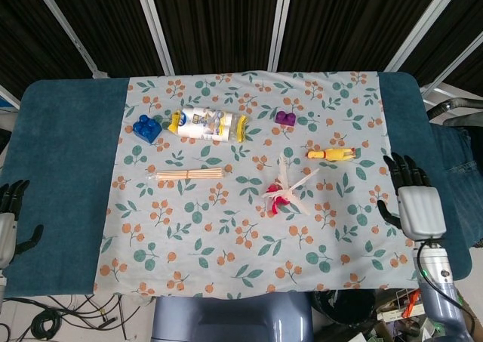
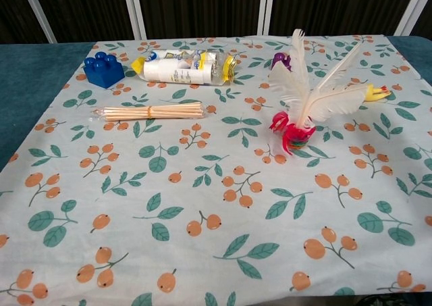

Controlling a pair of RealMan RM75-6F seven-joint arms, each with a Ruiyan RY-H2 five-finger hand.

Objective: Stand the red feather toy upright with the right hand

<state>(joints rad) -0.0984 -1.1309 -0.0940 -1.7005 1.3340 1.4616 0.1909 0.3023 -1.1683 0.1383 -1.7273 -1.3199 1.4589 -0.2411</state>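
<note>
The red feather toy (image 1: pixel 284 191) (image 2: pixel 300 110) stands upright on its red base on the floral cloth, right of centre, its white feathers fanning upward. Nothing touches it. My right hand (image 1: pixel 412 197) hovers over the blue table edge far to the toy's right, palm down, fingers spread, holding nothing; the chest view does not show it. My left hand (image 1: pixel 9 220) rests at the far left edge of the head view, fingers apart and empty.
On the cloth (image 1: pixel 226 236) lie a yellow rubber chicken (image 1: pixel 330 154), a purple block (image 1: pixel 285 118), a plastic-wrapped bottle (image 1: pixel 205 124), a blue brick (image 1: pixel 146 127) and a bundle of wooden sticks (image 1: pixel 189 174). The chicken lies just behind and right of the toy.
</note>
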